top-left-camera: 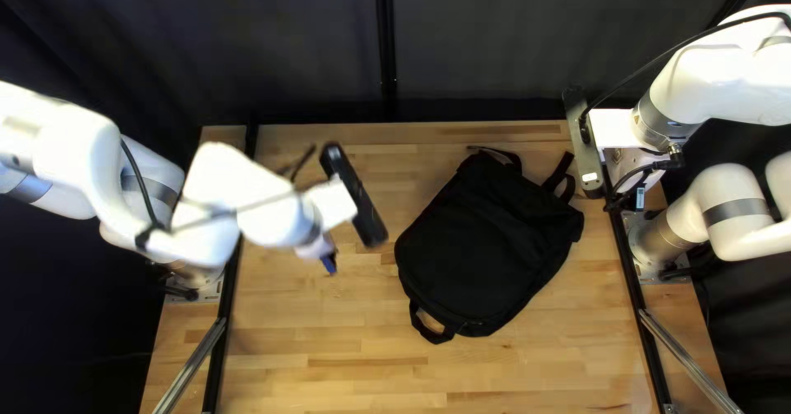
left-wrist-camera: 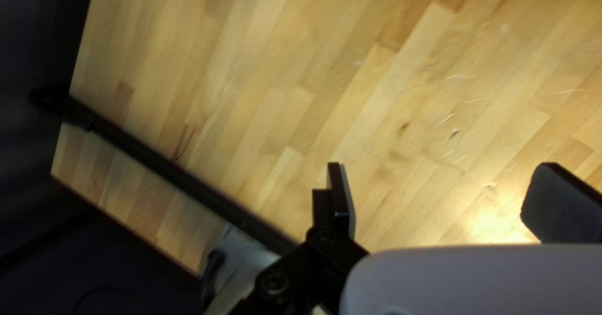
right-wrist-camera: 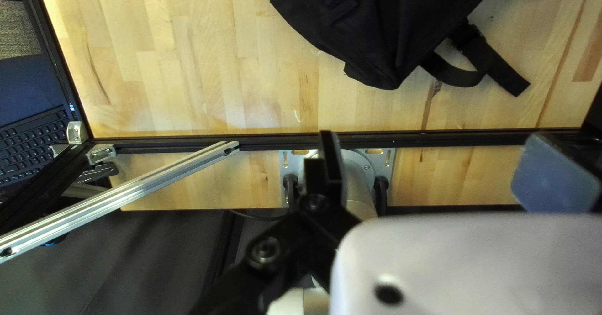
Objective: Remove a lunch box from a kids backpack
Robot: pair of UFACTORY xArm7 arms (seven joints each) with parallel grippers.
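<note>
Left pincer (top-left-camera: 328, 257) wide open over wooden table (top-left-camera: 354, 364), black backpack (top-left-camera: 486, 245) lying between, right pincer (top-left-camera: 633, 193) also spread wide

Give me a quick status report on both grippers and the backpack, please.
Left gripper and right gripper open, empty. Backpack on table, nothing atop; lunch box unseen.

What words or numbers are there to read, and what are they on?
None that I can read.
Black backpack: no writing shows.
Keyboard: any letters are too small to read.
Small label by my right arm: too small to read.
</note>
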